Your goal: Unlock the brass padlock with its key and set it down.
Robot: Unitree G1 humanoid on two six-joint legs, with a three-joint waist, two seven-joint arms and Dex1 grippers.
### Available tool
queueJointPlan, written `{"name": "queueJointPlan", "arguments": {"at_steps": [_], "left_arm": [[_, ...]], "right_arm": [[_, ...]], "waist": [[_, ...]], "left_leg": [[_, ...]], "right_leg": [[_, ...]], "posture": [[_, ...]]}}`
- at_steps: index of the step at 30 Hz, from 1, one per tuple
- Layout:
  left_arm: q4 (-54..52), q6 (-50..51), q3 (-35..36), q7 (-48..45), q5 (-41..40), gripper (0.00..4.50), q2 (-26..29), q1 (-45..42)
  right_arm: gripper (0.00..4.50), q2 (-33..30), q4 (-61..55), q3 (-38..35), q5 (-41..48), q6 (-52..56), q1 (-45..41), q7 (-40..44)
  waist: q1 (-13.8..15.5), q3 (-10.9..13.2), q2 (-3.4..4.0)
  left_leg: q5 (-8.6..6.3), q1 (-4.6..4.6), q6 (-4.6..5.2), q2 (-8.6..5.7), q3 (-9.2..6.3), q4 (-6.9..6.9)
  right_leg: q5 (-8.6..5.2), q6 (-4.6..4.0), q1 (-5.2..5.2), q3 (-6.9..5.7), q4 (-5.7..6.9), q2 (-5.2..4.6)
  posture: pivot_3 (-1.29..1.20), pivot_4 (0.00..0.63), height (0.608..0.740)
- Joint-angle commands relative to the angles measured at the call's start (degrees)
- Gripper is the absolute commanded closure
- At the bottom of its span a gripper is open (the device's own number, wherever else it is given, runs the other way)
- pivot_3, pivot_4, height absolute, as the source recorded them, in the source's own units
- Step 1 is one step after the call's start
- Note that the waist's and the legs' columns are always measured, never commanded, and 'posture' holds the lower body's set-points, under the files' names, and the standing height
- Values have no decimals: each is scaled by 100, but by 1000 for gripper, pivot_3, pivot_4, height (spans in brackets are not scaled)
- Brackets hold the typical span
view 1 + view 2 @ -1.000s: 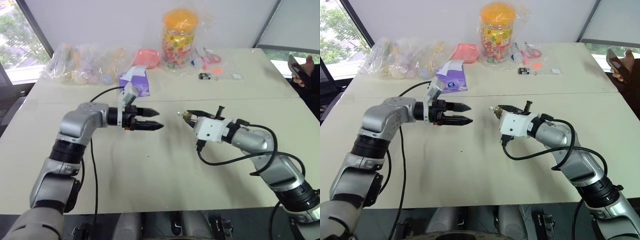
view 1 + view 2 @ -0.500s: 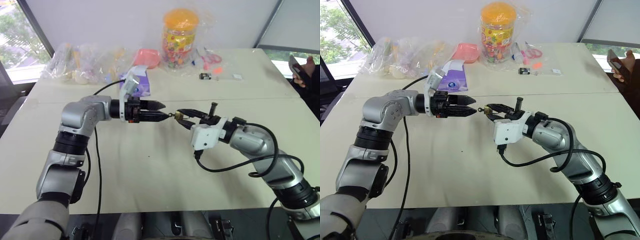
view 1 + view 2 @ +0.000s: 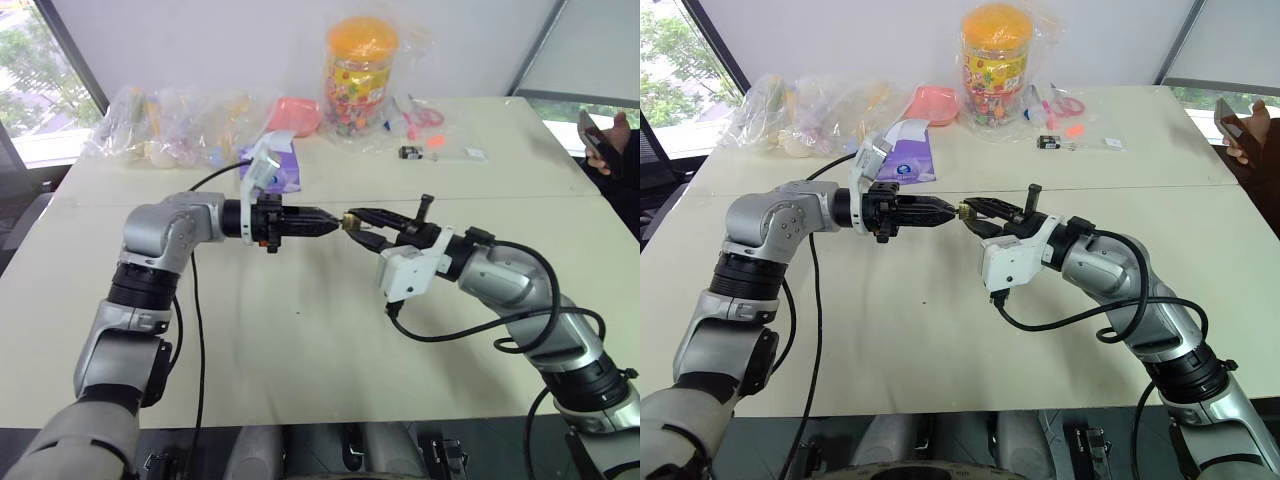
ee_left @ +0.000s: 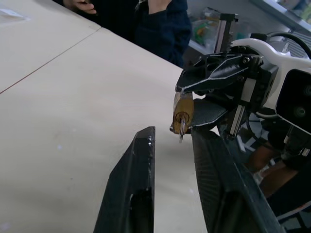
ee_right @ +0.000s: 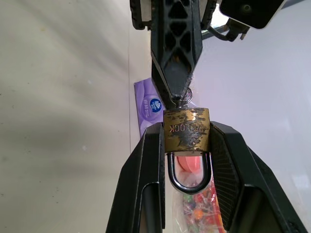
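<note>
Padlock (image 5: pixel 186 129) first: the right gripper (image 5: pixel 187 145) clamps the brass body between its two black fingers, shackle pointing back toward the wrist and still seated in the body, so the lock reads as closed. In the head views that gripper (image 3: pixel 977 212) hangs above the pale table (image 3: pixel 890 330) at mid-width, well clear of the surface.

Meeting it tip to tip is the left gripper (image 3: pixel 945 209), reaching in level from the robot's left. Its fingers still stand apart around the key (image 4: pixel 181 127), whose blade sticks out of the keyhole; in the left wrist view a wide gap is visible on one side of the blade, so the pinch is not yet firm, only closing. The right wrist view shows the left fingertips (image 5: pixel 176 92) right at the key's round head (image 5: pixel 186 96).

Judging progress: the lock is lifted and steadied, the key is already seated, and the key hand is in place. Turning the key, freeing the shackle and setting the lock on the table all appear to remain.

Farther out, a purple packet (image 3: pixel 906 162), a candy jar (image 3: pixel 994 68) and clear plastic bags (image 3: pixel 810 112) line the far edge, and a person's hand (image 3: pixel 1252 128) with a phone sits at the robot's right.
</note>
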Motion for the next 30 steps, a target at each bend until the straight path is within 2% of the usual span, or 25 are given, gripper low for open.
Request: {"name": "queueJointPlan", "arguments": {"at_steps": [1,11,14,15,16,23,30], "left_arm": [[-140,18,189,29,-121,3125,4,-108],[-208,-12,153,-7,-114,3125,-50,-54],[-182,-41,147,-19,-98,3929,-59,-61],[-176,-48,146,-21,-93,4357,-63,-62],[-177,-50,147,-27,-90,4466,-64,-59],[-267,-144,62,-99,-38,4466,-34,10],[-504,-994,-199,-257,406,4466,33,187]], "right_arm": [[3806,37,-236,-200,4,-57,-102,21],[3806,49,-328,-235,41,26,-104,146],[3806,52,-339,-253,55,57,-110,163],[3806,52,-345,-256,57,66,-111,166],[3806,56,-355,-255,55,80,-113,169],[3806,91,-396,-263,88,158,-130,225],[3806,150,-470,-300,363,406,-113,421]], "waist": [[-1,0,0],[0,0,0],[0,0,0],[1,0,0],[4,0,0],[1,0,0],[12,0,0]], "left_leg": [[0,0,0,0,0,0],[0,0,0,0,0,0],[0,0,0,0,0,0],[0,0,0,0,0,0],[0,0,0,0,0,0],[0,0,0,0,0,0],[1,1,-1,0,1,0]], "right_leg": [[0,0,0,0,0,0],[0,0,0,0,1,0],[0,0,0,0,1,0],[0,0,0,0,1,0],[0,0,0,0,1,0],[0,0,0,0,1,0],[0,-1,0,1,1,-1]], "posture": [[0,150,737],[0,150,737],[0,150,737],[0,150,737],[0,150,737],[0,150,737],[0,150,737]]}}
